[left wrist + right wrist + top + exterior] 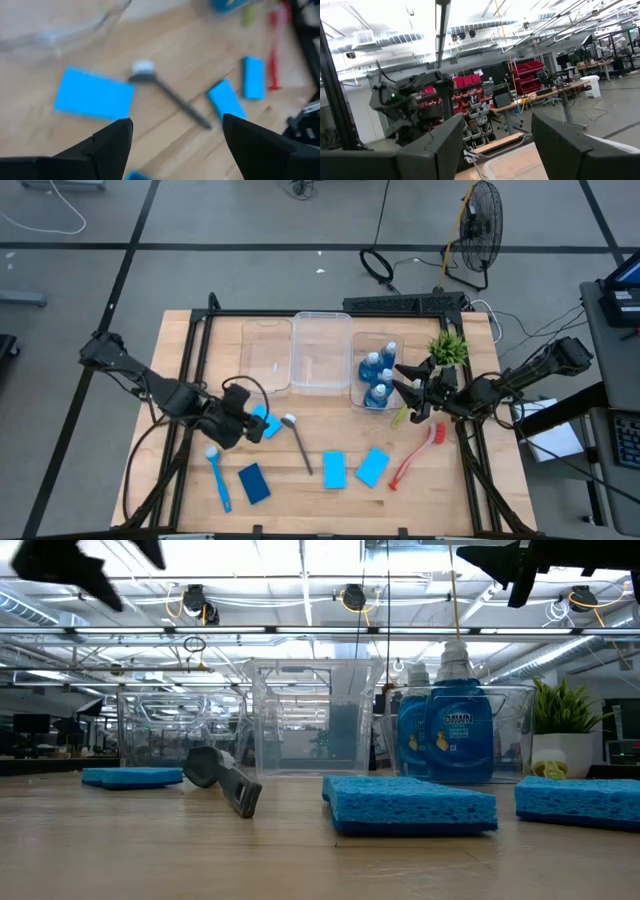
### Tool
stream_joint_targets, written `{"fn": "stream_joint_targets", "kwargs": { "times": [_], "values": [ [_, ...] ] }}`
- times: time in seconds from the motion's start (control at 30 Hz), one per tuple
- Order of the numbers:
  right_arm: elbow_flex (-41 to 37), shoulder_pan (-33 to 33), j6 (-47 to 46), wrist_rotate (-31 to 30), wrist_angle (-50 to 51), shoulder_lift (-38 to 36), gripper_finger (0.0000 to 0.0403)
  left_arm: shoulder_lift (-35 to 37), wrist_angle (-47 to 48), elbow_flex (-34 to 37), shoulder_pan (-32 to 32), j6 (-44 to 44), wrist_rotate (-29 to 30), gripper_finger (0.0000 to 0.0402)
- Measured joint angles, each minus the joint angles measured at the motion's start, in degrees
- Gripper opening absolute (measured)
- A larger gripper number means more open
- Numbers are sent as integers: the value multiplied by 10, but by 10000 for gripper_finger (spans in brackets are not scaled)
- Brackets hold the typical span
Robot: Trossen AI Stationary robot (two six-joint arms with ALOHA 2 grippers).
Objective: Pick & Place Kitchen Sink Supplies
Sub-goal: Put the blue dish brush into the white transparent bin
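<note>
One grey brush (299, 442) — head toward bins (320, 352).

four sponges (333, 469); four brushes (298, 440); four bottles (377, 372); three bins (321, 352)

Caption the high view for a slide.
Both open end effectors, left and right, hover over scattered sponges, brushes and binned bottles.

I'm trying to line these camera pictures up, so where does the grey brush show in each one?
High view: the grey brush lies mid-table, left of the middle sponges.
Low view: it lies left of centre, head towards the left.
Left wrist view: it sits centre, beyond the left hand.
Right wrist view: not in it.
Shared landmark: the sponge beside the brush head.
</note>
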State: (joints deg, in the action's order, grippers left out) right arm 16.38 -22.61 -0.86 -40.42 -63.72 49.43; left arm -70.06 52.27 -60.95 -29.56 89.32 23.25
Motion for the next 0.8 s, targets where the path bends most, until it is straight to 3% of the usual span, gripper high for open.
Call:
{"fn": "stream_joint_targets", "kwargs": {
  "times": [0.3, 0.8],
  "values": [
    [0, 0, 0, 0, 3, 0, 218, -26, 43, 0, -34, 103, -24, 328],
    [0, 0, 0, 0, 4, 0, 219, -27, 45, 0, -26, 81, 25, 310]
  ]
}}
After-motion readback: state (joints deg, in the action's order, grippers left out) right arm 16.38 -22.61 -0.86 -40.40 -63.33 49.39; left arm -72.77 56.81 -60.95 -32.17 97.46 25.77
